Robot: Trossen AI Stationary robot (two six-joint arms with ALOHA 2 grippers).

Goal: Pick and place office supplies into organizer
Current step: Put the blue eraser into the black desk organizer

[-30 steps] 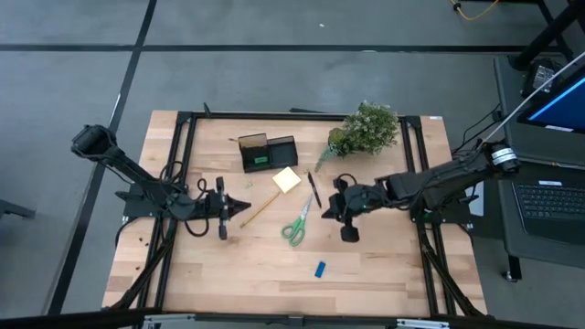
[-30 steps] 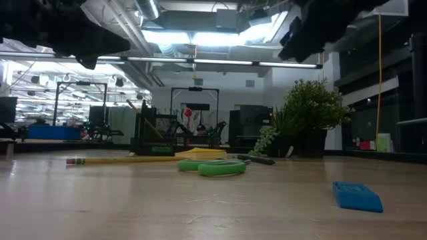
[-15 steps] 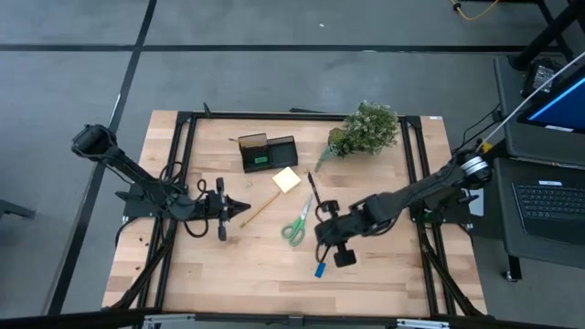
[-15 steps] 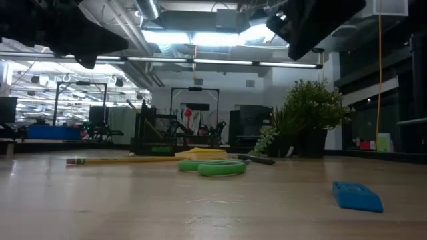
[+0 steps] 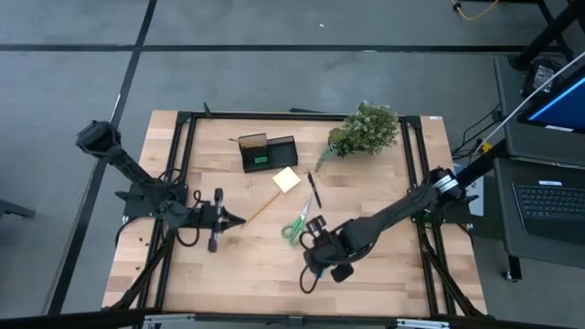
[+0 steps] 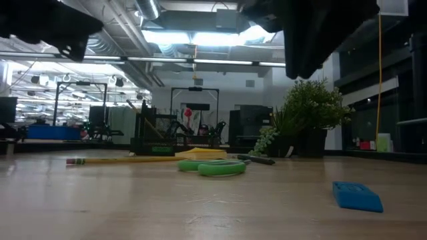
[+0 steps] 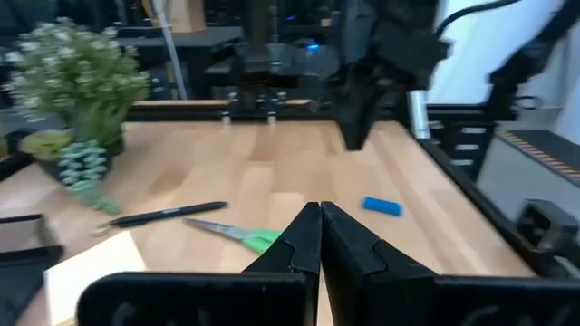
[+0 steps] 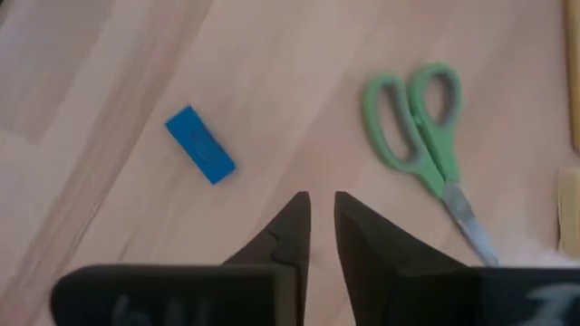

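Note:
A small blue piece [image 8: 199, 145] lies flat on the wooden table, near its front edge. My right gripper [image 8: 319, 204] hangs above it and points down, open by a narrow gap and holding nothing. Green-handled scissors [image 5: 297, 222], a black pen [image 5: 313, 189], a wooden pencil [image 5: 260, 208] and a yellow sticky-note pad [image 5: 286, 180] lie mid-table. The black organizer [image 5: 268, 151] stands farther back with something green inside. At the left, my left gripper [image 7: 317, 217] is shut and empty, near the pencil's end.
A bushy green plant [image 5: 366, 128] stands at the far right of the table. Black frame rails [image 5: 178, 183] run along both sides of the table. Bare wood lies along the near edge around the blue piece [image 6: 357, 197].
My right gripper has swung from beside the pen toward the table's near edge and somewhat left. It has tipped from a downward slant to pointing down, and now stands over the blue piece. My left gripper has swung slightly toward the near edge. No object has moved.

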